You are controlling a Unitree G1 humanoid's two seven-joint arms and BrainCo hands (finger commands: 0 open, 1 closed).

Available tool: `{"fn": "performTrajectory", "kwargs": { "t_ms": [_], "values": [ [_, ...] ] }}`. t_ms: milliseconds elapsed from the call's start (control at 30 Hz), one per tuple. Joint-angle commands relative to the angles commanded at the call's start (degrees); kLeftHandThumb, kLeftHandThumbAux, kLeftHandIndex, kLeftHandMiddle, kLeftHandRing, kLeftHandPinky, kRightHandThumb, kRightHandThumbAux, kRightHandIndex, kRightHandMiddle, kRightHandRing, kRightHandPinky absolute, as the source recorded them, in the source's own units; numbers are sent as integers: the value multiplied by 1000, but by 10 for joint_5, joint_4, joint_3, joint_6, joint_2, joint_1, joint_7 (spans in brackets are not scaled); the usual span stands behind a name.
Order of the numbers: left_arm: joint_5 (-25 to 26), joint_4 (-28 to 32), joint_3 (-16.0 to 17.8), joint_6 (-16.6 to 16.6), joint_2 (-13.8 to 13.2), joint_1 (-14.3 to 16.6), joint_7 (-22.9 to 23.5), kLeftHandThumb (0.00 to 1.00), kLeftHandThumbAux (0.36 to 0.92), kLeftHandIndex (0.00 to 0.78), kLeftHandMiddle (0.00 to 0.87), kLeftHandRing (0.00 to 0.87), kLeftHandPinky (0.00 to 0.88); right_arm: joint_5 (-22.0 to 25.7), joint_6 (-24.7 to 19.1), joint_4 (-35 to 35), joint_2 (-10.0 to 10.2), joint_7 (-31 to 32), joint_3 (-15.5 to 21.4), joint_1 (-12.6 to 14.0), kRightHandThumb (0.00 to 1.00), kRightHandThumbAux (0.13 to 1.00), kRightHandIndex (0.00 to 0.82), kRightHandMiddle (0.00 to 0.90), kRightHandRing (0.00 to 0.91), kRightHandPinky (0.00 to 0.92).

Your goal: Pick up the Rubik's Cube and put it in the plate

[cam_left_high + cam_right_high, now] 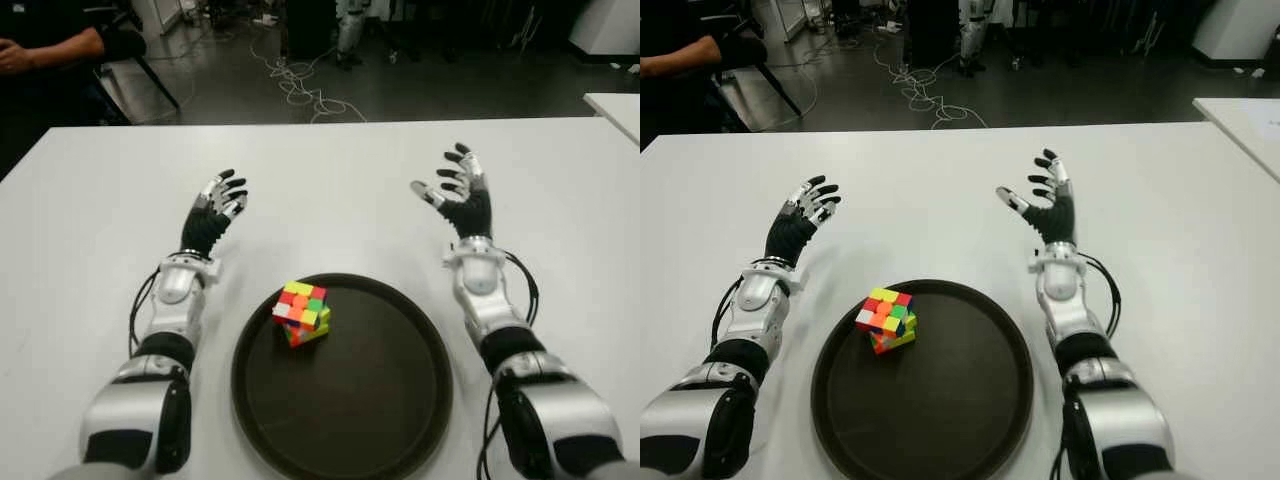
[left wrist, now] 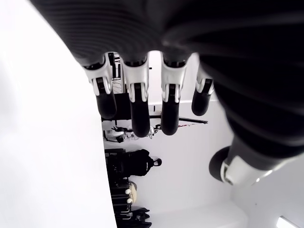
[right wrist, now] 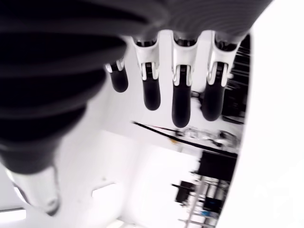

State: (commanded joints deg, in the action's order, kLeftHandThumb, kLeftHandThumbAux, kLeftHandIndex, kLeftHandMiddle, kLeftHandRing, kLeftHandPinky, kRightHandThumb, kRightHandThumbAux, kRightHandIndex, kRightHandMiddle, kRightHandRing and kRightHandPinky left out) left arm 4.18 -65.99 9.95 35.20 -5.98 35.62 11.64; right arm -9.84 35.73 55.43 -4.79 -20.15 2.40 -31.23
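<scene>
The Rubik's Cube (image 1: 303, 312), with red, yellow, green and orange tiles, sits inside the dark round plate (image 1: 370, 400) near its far left rim. My left hand (image 1: 217, 205) is over the white table, left of and beyond the plate, its fingers (image 2: 135, 102) spread and holding nothing. My right hand (image 1: 455, 190) is raised to the right and beyond the plate, its fingers (image 3: 180, 90) also spread and empty. Neither hand touches the cube.
The white table (image 1: 320, 180) stretches wide around the plate. A person's arm (image 1: 50, 45) shows at the far left behind the table. Cables (image 1: 300, 90) lie on the dark floor beyond. A second white table corner (image 1: 615, 105) is at the right.
</scene>
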Motion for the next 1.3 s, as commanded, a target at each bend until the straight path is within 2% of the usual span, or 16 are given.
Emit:
{"fn": "performTrajectory", "kwargs": {
  "t_ms": [167, 267, 400, 567, 867, 1067, 1300],
  "values": [
    [2, 1, 1, -1, 2, -2, 1, 66, 632, 129, 206, 182, 149, 1, -7, -24, 0, -3, 1, 21, 45, 676, 113, 211, 264, 298],
    [4, 3, 2, 0, 2, -3, 1, 66, 632, 129, 207, 183, 146, 5, -10, -20, -3, 2, 4, 25, 51, 680, 112, 205, 261, 298],
    [5, 7, 3, 2, 2, -6, 4, 67, 633, 131, 214, 184, 137, 28, -22, 68, -21, 29, 23, -13, 62, 690, 115, 203, 258, 294],
    [7, 12, 4, 5, 2, -9, 8, 72, 629, 133, 217, 190, 153, 40, -37, 71, -12, 35, 29, -22, 52, 697, 121, 212, 266, 303],
    [5, 16, 3, 7, -1, -12, 12, 64, 637, 136, 217, 191, 152, 70, -55, 55, -3, 56, 46, -22, 15, 710, 127, 217, 274, 322],
    [4, 19, 1, 4, -2, -12, 12, 59, 659, 137, 212, 180, 123, 69, -59, 48, 1, 53, 48, -21, 32, 717, 126, 217, 273, 319],
    [3, 19, 1, 3, -1, -13, 6, 60, 661, 131, 211, 182, 138, 62, -61, 42, 2, 44, 46, -19, 52, 712, 128, 219, 271, 312]
  ]
}}
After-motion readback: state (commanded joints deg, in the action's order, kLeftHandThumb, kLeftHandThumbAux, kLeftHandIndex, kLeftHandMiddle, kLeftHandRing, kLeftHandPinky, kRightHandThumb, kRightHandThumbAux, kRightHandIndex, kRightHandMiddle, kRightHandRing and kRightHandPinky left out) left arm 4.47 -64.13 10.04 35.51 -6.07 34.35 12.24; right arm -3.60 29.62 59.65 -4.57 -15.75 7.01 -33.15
